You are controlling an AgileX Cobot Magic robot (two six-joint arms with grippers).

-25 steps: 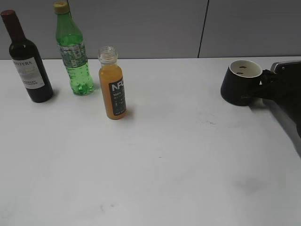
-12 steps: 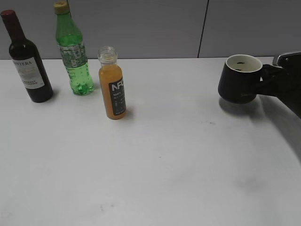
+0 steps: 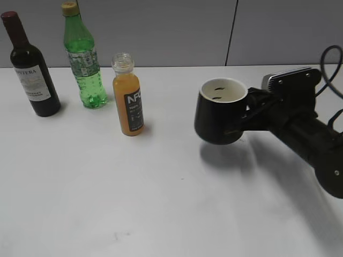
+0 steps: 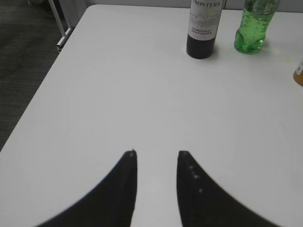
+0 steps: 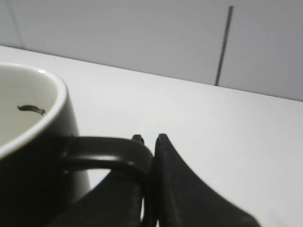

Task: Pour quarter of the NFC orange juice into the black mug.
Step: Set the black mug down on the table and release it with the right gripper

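Note:
The NFC orange juice stands uncapped on the white table, left of centre; only its edge shows at the right border of the left wrist view. My right gripper is shut on the loop handle of the black mug and holds it upright just above the table, right of the juice. In the right wrist view the mug fills the left side, with its handle pinched in my right gripper. My left gripper is open and empty over bare table, and is out of the exterior view.
A dark wine bottle with a white label and a green plastic bottle with a yellow cap stand at the back left; both show in the left wrist view, wine bottle, green bottle. The table's left edge drops to a dark floor.
My right gripper has lifted the black mug and carried it left, from the table's right edge toward the centre and the juice bottle. The bottles have not moved.

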